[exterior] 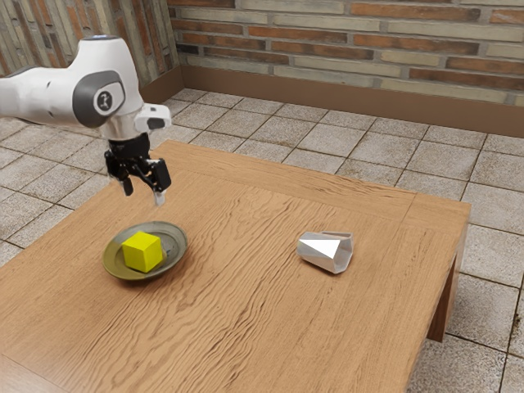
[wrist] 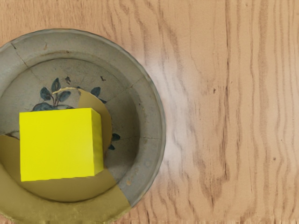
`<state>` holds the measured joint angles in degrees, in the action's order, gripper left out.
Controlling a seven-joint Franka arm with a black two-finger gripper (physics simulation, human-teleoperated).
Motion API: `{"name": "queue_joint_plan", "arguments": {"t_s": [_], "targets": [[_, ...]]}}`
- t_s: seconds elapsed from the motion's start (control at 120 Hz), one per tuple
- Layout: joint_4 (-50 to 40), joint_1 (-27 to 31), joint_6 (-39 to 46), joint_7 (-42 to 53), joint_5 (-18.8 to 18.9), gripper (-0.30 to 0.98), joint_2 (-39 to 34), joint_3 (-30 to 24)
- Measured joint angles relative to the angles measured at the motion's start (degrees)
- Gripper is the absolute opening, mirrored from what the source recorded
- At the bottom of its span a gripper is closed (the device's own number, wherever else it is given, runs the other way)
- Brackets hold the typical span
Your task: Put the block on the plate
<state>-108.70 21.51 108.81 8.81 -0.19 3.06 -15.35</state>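
A yellow block (exterior: 142,252) sits on a plate (exterior: 174,247) near the tabletop (exterior: 246,327) edge at the exterior view's left. My end effector (exterior: 144,193) hangs higher, fingers apart, empty; dipping while retreating could knock the block off.

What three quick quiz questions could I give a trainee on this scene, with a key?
1. True or false: the yellow block rests on the plate.
2. Fill in: the silvery faceted cup lies on its ____.
3. Choose: the gripper is (a) shut on the block, (b) open and empty, (c) shut on the cup.

Key: 1 true; 2 side; 3 b.
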Motion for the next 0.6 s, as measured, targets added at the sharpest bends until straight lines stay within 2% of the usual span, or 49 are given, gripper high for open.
{"name": "queue_joint_plan", "arguments": {"t_s": [0.183, 0.392, 0.6], "targets": [[1.63, -2.55, -4.77, -1.46, -1.41, 0.68, -4.24, -3.31], [6.70, -6.45, -9.78, -3.51, -2.13, 0.69, -5.44, -5.86], [13.68, -6.46, -15.57, -5.57, -2.27, 0.69, -5.47, -8.05]]}}
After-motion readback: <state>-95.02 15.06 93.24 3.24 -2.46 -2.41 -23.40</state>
